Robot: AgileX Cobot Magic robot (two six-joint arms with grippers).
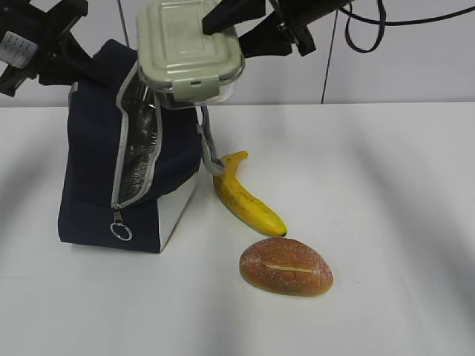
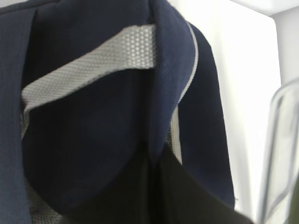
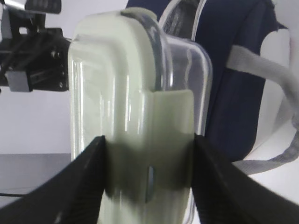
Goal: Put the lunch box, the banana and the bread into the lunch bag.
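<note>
The right gripper (image 3: 148, 182) pinches the lunch box (image 1: 191, 46) aloft, tilted, directly over the lunch bag (image 1: 130, 167) and its unzipped mouth below; the left gripper, pressed together, sits at the bag's top flap.

We take this for a lab or robot test bench rather than a home: a bare white table (image 1: 386, 222) stands against a plain pale panelled wall (image 1: 401, 67). Black cables (image 1: 371, 30) loop down from black arm hardware at the top, and only a few staged items lie on the table.
</note>
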